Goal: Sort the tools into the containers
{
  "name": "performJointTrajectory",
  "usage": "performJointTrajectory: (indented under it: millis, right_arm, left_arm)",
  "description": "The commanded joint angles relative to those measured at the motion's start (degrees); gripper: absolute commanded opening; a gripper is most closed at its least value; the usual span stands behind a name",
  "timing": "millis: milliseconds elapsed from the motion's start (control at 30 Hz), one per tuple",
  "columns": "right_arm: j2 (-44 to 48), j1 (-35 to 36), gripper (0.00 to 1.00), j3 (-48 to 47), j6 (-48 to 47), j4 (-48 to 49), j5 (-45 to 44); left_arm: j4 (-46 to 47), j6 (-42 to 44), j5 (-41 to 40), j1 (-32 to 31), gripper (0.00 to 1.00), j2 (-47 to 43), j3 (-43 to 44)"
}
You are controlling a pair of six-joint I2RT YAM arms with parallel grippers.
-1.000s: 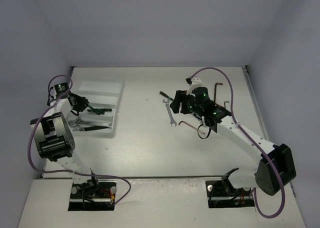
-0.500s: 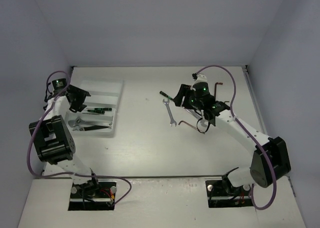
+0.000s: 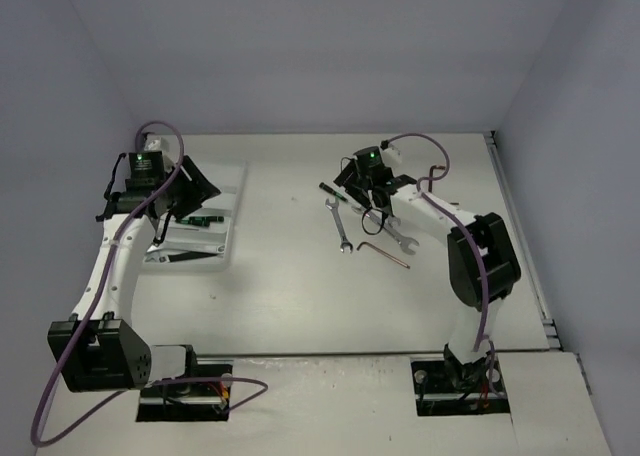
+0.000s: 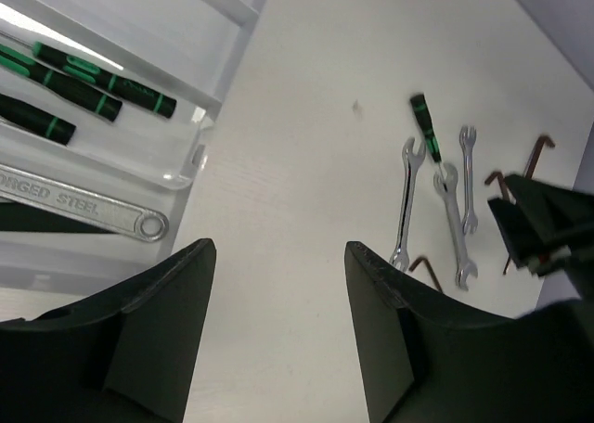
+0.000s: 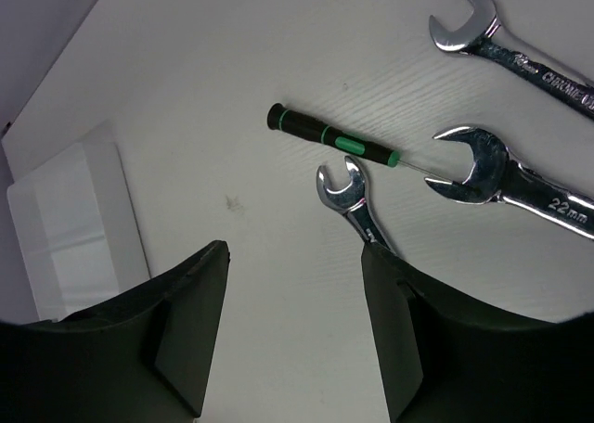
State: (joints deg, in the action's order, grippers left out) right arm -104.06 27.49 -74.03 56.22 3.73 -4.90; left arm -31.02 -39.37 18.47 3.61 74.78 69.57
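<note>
Hanging open and empty, left gripper (image 4: pixel 278 261), right gripper (image 5: pixel 292 256), "22" wrench (image 5: pixel 506 180), "STEEL" wrench (image 4: pixel 83 205)

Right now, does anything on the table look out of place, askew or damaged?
Nothing looks spilled or broken. But three wrenches, a screwdriver and three brown bent keys lie loose on the table, apart from the tray. The screwdriver's thin tip points into the open end of the big wrench.
</note>
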Motion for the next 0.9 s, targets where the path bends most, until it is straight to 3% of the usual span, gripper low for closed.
performJointTrajectory:
  millis: [0,133,300,467,867]
  right_arm:
    - [-4.0,-0.2,0.54,-8.3,2.6,0.7,-4.2]
    - [-8.6,0.2,0.48,-13.2,-8.3,-2.2,-4.1]
    - [-14.5,0.3,0.49,-17.6,-34.8,-4.6,2.3]
    - [-16.6,-1.1,0.49,-17.6,-51.6,-6.8,7.2]
    - [-21.0,-5.1,0.46,-19.4,-62.8,-8.4,13.8]
  left_arm:
    - [-4.2,7.2,2.4,-1.3,0.55,-6.1,-1.9]
    - [-5.7,10.6,4.5,-2.1,0.55,-8.8,-3.3]
    - [-6.6,14.5,6.7,-3.0,0.55,-9.9,-3.4]
    - [-7.2,16.4,7.6,-4.9,0.55,-9.9,-3.4]
    - [-7.9,18.7,8.6,-6.1,0.55,-9.5,-1.5]
